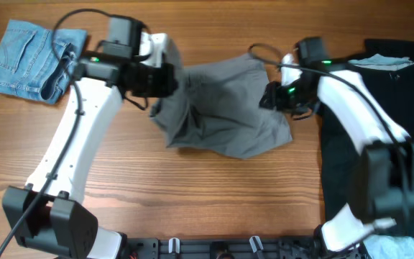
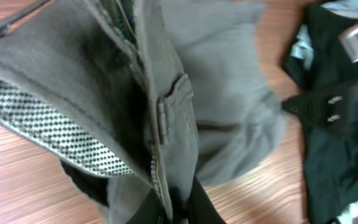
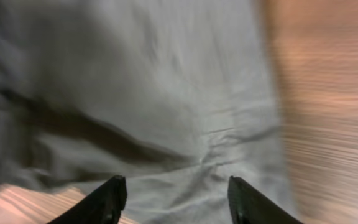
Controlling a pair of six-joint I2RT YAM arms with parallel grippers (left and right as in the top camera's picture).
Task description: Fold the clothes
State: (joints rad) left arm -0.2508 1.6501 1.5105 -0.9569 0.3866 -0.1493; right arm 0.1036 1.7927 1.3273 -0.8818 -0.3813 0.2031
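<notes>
The grey shorts (image 1: 221,108) lie crumpled at the middle of the table, their left side lifted. My left gripper (image 1: 167,79) is shut on their waistband edge. In the left wrist view the waistband (image 2: 166,112), with its belt loop and checked lining, hangs from the left gripper (image 2: 179,211). My right gripper (image 1: 272,96) is at the shorts' right edge. In the right wrist view the right gripper (image 3: 179,202) is open, its fingers (image 3: 110,199) apart just above the grey cloth (image 3: 166,93), holding nothing.
Folded light-blue denim shorts (image 1: 27,61) lie at the far left corner. Black garments (image 1: 379,129) cover the right side of the table and show in the left wrist view as black garments (image 2: 334,124). Bare wood runs along the near edge (image 1: 207,194).
</notes>
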